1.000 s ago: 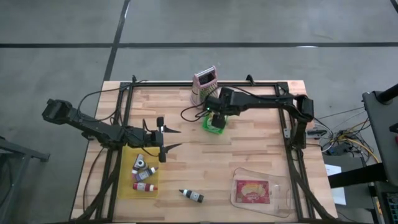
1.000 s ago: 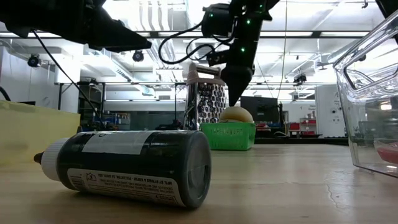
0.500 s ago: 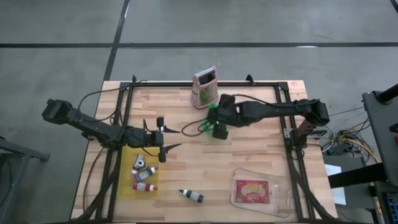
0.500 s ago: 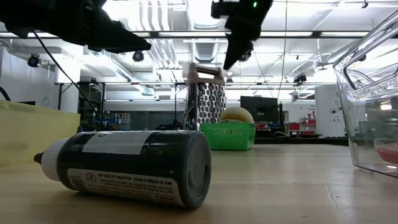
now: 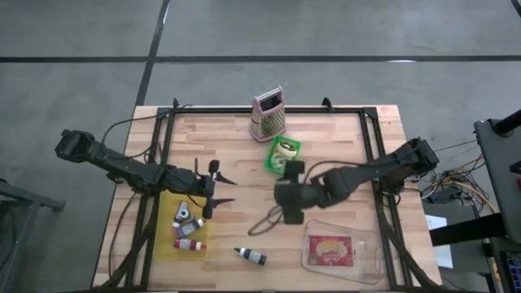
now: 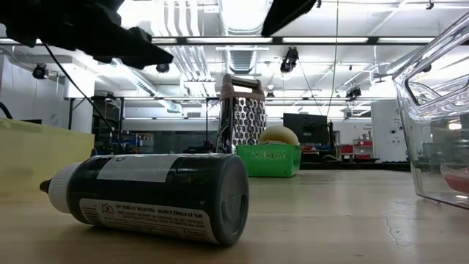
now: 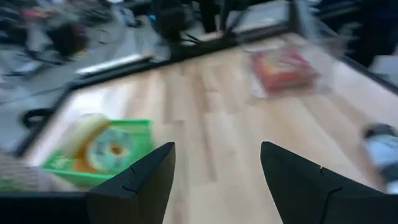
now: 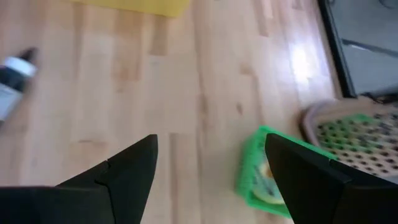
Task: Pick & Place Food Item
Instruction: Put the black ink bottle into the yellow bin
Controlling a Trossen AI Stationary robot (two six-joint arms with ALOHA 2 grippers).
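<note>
A green basket (image 5: pixel 284 155) holding a frosted doughnut (image 7: pixel 111 149) and a bun (image 6: pixel 277 135) stands on the table in front of a metal grater (image 5: pixel 269 115). My right gripper (image 5: pixel 278 210) hovers open and empty above the middle of the table, nearer than the basket (image 8: pixel 264 171), pointing down toward the table's left. My left gripper (image 5: pixel 223 188) stays open and empty at the left, aimed across the table to the right.
A clear container (image 5: pixel 340 251) with a red food pack sits near the front right. A dark bottle (image 5: pixel 251 256) lies on its side by the near edge. A yellow tray (image 5: pixel 168 238) with small bottles rests at the front left. Bare wood lies between the two grippers.
My right gripper has swung away from above the green basket toward the near edge and risen, staying open and empty. The basket has stayed in place. My left gripper has turned a little where it stands.
</note>
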